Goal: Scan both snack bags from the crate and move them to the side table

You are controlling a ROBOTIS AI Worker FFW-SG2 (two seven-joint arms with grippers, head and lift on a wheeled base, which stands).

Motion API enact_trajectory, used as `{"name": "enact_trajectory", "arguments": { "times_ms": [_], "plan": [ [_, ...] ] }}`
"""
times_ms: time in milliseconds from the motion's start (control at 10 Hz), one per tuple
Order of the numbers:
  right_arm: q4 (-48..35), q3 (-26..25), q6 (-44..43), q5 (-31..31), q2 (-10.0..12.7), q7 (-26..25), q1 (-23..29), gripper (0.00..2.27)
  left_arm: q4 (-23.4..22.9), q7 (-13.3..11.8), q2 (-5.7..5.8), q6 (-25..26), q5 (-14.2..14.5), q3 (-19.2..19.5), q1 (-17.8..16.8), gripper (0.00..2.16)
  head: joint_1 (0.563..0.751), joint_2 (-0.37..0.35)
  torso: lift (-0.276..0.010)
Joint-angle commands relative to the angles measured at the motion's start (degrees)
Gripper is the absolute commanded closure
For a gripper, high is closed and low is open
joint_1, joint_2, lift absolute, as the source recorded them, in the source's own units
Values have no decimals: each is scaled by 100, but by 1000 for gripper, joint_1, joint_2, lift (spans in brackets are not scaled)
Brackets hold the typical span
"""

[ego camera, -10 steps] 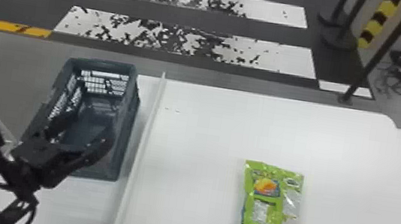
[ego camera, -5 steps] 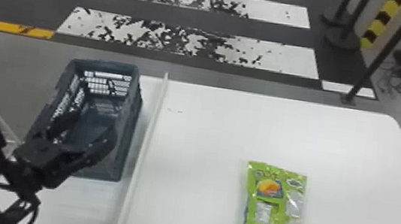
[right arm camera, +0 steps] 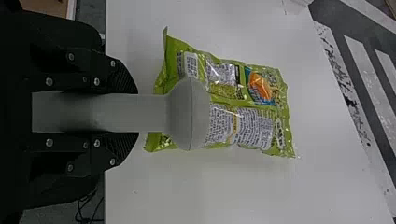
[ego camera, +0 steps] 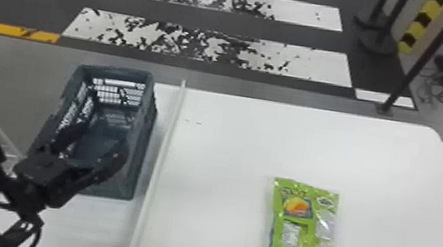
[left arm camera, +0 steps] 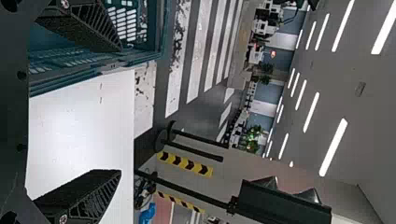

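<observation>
Scanner (right arm camera: pixel 189 114) sits clamped in your right gripper (right arm camera: pixel 135 113), poised over the snack bag (right arm camera: pixel 229 88), presumably to read it; your left gripper (left arm camera: pixel 121 111) gapes wide and empty.

Scanner (right arm camera: pixel 190 114) over snack bag (right arm camera: pixel 240 105) (green).

Small print and labels mark a green snack bag (ego camera: pixel 310 241) lying on the white surface (ego camera: pixel 226 168), none of it legible. A white label (right arm camera: pixel 191 64) with a square code sits near one end; dense lines of type fill a pale panel (right arm camera: pixel 250 127). More lettering runs beside an orange picture (right arm camera: pixel 259 87), its words unreadable.
</observation>
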Motion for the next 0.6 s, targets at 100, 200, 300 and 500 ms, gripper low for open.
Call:
{"name": "enact_trajectory", "arguments": {
  "times_ms": [100,200,300,500],
  "plan": [
    [35,42,-83,41,-9,9,-2,2253,-29,0,-6,0,1,8,13,66,695,27,-29],
    [0,42,-101,32,-9,18,6,2253,-38,0,-6,0,1,8,13,66,695,28,-29],
    [-53,33,-101,23,-9,18,15,2253,-38,0,-6,0,1,8,13,66,695,28,-29],
    [-62,-107,-259,23,-36,-8,-82,2253,-64,0,-6,0,1,8,21,66,695,24,-29]
  ]
}}
